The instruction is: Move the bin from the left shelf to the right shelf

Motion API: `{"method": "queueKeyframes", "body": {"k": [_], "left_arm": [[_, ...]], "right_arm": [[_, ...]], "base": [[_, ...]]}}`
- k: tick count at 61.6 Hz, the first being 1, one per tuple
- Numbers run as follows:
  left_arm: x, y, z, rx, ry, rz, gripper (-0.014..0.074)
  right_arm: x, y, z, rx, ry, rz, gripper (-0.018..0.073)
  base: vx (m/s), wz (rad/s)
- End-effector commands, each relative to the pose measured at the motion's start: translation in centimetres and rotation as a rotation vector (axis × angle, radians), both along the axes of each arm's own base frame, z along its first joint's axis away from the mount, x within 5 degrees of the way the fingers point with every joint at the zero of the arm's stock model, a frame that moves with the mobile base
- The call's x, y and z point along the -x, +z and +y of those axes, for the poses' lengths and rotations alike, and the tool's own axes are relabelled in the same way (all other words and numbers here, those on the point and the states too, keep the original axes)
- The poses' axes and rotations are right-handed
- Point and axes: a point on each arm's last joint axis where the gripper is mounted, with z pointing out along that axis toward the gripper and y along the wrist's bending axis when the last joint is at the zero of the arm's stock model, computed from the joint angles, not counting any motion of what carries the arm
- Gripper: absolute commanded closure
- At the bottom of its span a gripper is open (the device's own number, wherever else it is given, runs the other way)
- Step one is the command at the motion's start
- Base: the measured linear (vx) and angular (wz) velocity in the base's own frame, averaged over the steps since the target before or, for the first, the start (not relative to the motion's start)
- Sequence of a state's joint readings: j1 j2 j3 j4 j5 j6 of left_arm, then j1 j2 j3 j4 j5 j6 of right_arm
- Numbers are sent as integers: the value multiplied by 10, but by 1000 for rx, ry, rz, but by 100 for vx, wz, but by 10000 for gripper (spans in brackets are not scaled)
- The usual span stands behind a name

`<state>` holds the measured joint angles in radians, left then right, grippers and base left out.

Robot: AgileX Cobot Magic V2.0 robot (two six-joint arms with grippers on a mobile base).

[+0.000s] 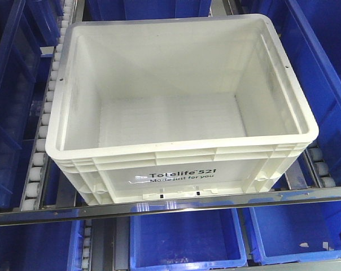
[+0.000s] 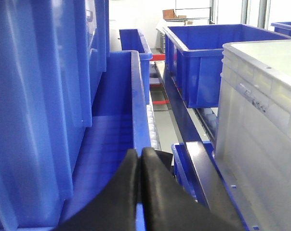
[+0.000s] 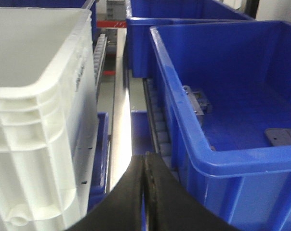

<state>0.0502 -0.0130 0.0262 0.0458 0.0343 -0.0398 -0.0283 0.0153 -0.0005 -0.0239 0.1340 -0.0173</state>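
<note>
Against the shelf's front rail, the bin (image 1: pixel 182 107) is sitting empty on the rollers; my left end effector (image 2: pixel 140 159) and right end effector (image 3: pixel 145 163) are flanking it, both pinched closed, gripping nothing, probably positioning to lift its sides.

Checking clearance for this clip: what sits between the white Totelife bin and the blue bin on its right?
In the right wrist view, a metal shelf rail and a roller track separate the white bin from the blue bin.
</note>
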Motion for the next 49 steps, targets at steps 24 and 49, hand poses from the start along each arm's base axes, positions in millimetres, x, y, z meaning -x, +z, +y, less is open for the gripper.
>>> {"method": "queueKeyframes", "body": {"k": [24, 49], "left_arm": [[3, 14, 0, 5, -4, -109, 605], [3, 14, 0, 5, -4, -109, 605]], "right_arm": [[2, 4, 0, 9, -4, -176, 567], [2, 5, 4, 24, 56, -194, 567]], "base": [[0, 0], [0, 0]]}}
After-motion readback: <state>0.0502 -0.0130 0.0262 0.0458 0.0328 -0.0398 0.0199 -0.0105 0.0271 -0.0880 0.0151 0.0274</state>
